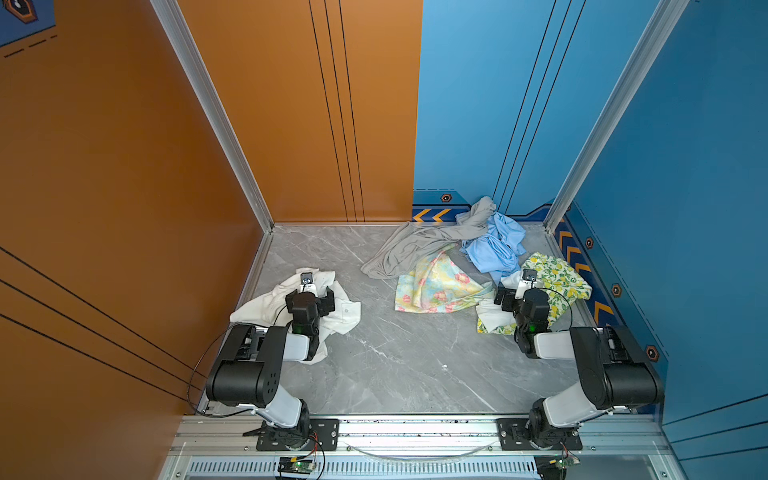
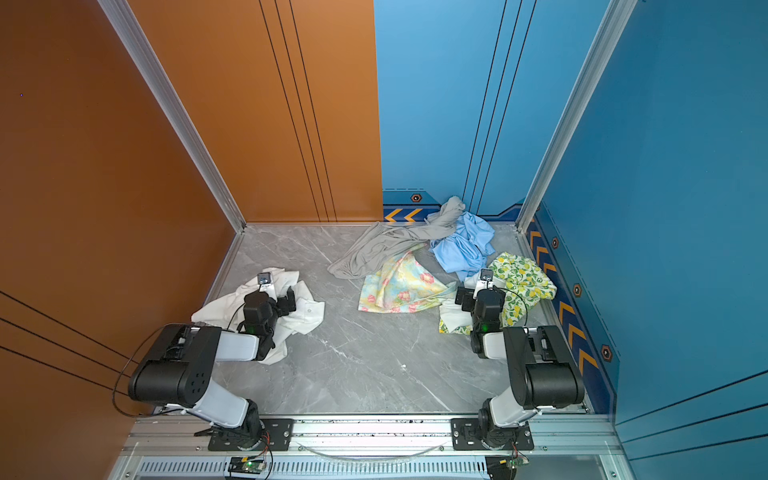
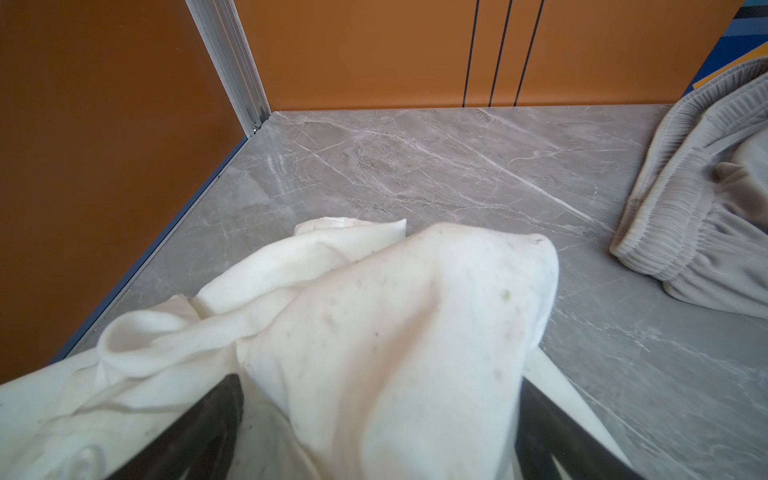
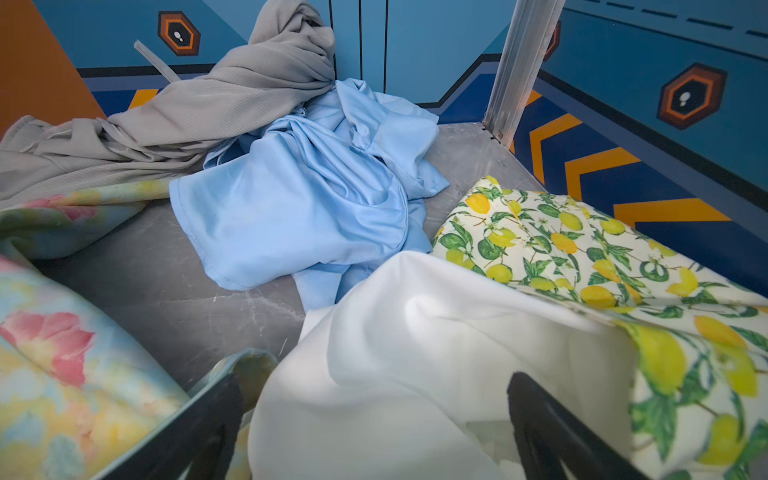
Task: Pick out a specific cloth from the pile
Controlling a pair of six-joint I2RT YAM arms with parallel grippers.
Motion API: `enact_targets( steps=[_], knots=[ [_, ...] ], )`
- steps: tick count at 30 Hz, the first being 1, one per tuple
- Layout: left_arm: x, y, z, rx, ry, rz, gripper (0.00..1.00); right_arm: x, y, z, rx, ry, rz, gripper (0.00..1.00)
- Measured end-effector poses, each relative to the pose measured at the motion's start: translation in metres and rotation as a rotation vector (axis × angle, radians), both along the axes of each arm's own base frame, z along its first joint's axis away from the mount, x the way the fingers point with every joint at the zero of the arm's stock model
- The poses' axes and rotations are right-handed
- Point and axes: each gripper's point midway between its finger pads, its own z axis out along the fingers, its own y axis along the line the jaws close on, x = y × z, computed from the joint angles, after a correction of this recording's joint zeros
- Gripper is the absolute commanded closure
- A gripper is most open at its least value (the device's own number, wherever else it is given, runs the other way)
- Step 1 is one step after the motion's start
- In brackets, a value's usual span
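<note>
The cloth, a plain white shirt (image 1: 345, 311) (image 2: 309, 311) with a small button showing, lies crumpled at the left, apart from the pile (image 1: 490, 249) (image 2: 461, 249) at the back right. My left gripper (image 1: 316, 293) (image 2: 279, 296) (image 3: 380, 384) hovers low over the shirt (image 3: 399, 316), open, with a hump of its fabric rising between the wide-spread fingers (image 3: 208, 419). My right gripper (image 1: 515, 294) (image 2: 474, 297) (image 4: 374, 380) is open over a plain white fold (image 4: 415, 340) that adjoins the lemon-print cloth (image 4: 561, 245), at the pile's near right edge.
The pile holds a grey jersey garment (image 1: 415, 245) (image 4: 199, 108), a light blue garment (image 1: 494, 245) (image 4: 307, 195) and a pastel floral cloth (image 1: 436, 286) (image 4: 54, 353). The grey garment's ribbed hem (image 3: 685, 232) lies right of the shirt. Walls close in the grey marble table (image 1: 395, 365).
</note>
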Motion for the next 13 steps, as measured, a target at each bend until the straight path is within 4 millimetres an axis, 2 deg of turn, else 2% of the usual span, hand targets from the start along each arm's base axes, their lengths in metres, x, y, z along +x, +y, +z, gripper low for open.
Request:
enact_targets(
  steps=[13],
  knots=[
    [-0.0001,0.0004,0.0001,0.001,0.000,0.003,0.02,0.0003,0.0025,-0.0004,0.005,0.001,0.014,0.00]
  ],
)
